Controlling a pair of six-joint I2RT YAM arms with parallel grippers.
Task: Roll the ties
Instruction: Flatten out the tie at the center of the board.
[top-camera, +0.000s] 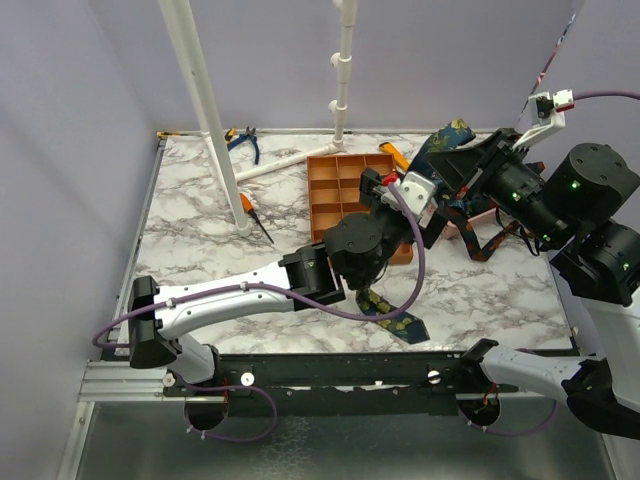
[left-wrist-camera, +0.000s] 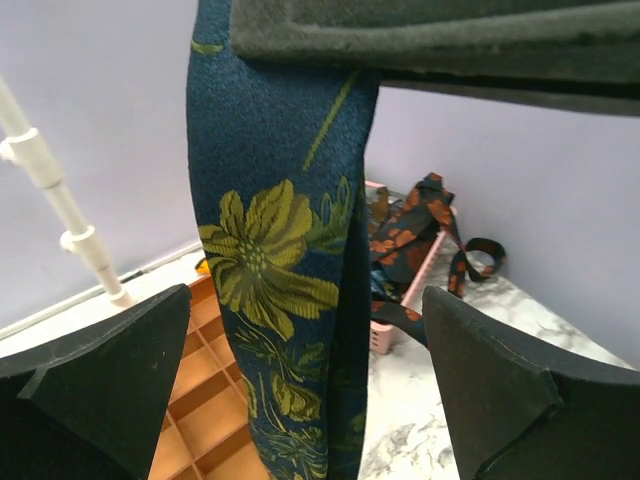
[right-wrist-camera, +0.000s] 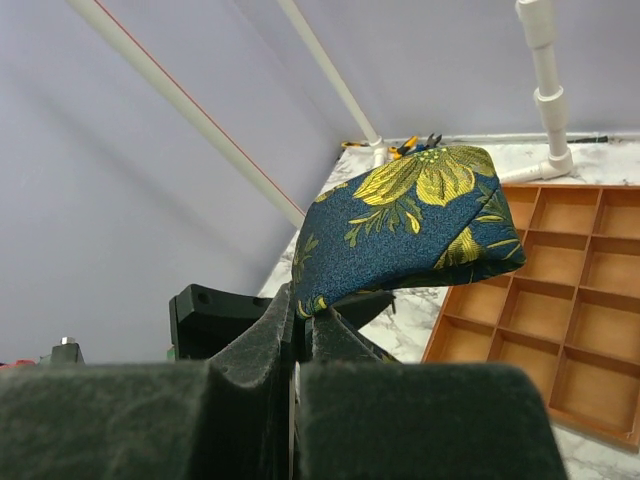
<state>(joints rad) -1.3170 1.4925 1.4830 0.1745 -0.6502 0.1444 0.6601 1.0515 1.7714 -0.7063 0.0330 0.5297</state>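
Now, with the right gripper (right-wrist-camera: 298, 335) pinching the flowered tie (right-wrist-camera: 420, 215), the left gripper (left-wrist-camera: 300, 390), jaws spread either side of it, should close squarely across the cloth.

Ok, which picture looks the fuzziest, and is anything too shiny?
Right wrist view: the right gripper, close to the lens, looks soft, while the flowered tie it pinches is sharp. Left wrist view: the same tie's weave is crisp, the pink basket behind it slightly soft. Top view: even light, faint shadows on the marble table, no strong glare.
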